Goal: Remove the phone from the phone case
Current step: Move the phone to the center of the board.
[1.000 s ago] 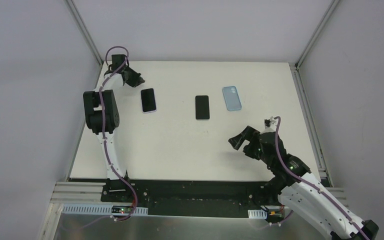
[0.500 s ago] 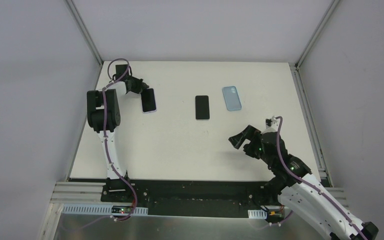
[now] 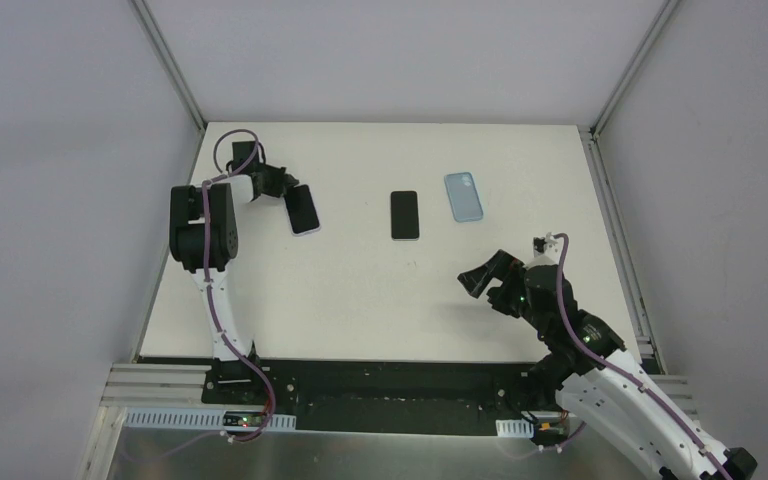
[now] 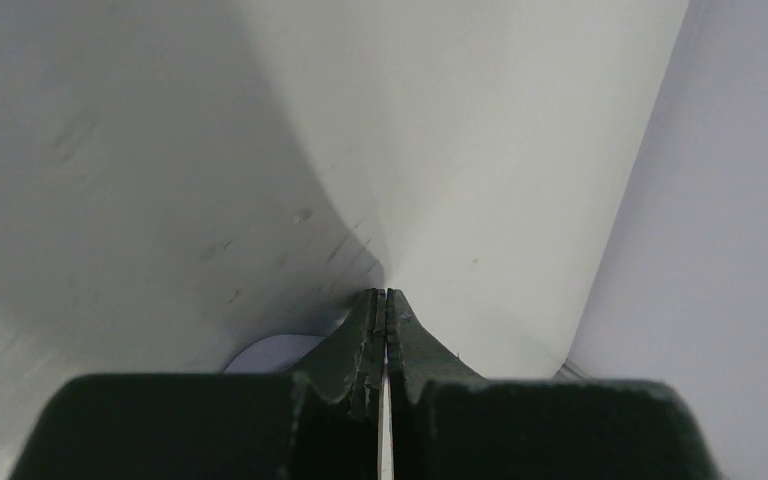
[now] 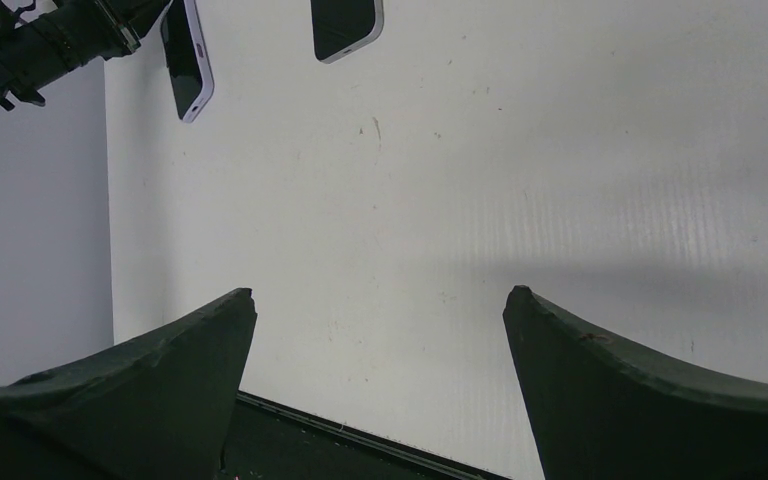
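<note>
White matte rectangular tabletop (image 3: 360, 290) filling mid-frame, pale grey panel walls (image 3: 60, 200) rising at left, right and top, silver aluminium posts (image 3: 168, 62) slanting in from both upper corners, black base strip (image 3: 400, 385) running along the lower edge, brushed metal sheet (image 3: 360, 455) gleaming at bottom.

Middle phone (image 5: 345, 25), cropped by top edge

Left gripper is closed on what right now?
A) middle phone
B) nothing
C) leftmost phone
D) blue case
B: the left gripper is shut on nothing, its closed fingertips pushing against one end of the leftmost phone, while the middle phone and blue case lie apart from it.
</note>
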Available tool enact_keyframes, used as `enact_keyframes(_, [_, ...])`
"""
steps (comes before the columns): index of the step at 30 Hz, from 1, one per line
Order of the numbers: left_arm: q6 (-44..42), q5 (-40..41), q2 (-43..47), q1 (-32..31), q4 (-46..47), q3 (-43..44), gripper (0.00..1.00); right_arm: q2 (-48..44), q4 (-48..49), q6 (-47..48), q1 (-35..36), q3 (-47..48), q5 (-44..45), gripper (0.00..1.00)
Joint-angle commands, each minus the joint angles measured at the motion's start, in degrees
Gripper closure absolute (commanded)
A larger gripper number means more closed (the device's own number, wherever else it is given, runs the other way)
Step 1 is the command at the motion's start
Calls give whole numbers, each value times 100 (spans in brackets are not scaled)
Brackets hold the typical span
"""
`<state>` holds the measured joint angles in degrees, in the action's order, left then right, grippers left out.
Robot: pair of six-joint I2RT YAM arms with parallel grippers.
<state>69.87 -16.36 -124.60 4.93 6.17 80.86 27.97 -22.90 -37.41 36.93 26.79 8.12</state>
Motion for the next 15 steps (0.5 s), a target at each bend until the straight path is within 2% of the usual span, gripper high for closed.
enact_keyframes(1, [-149, -58, 450, -238, -450, -551, 100, -71, 157, -15, -38, 137, -77, 1])
enact_keyframes(15, [-404, -86, 1414, -1076, -173, -2211, 100, -584, 84, -203, -40, -90, -180, 1])
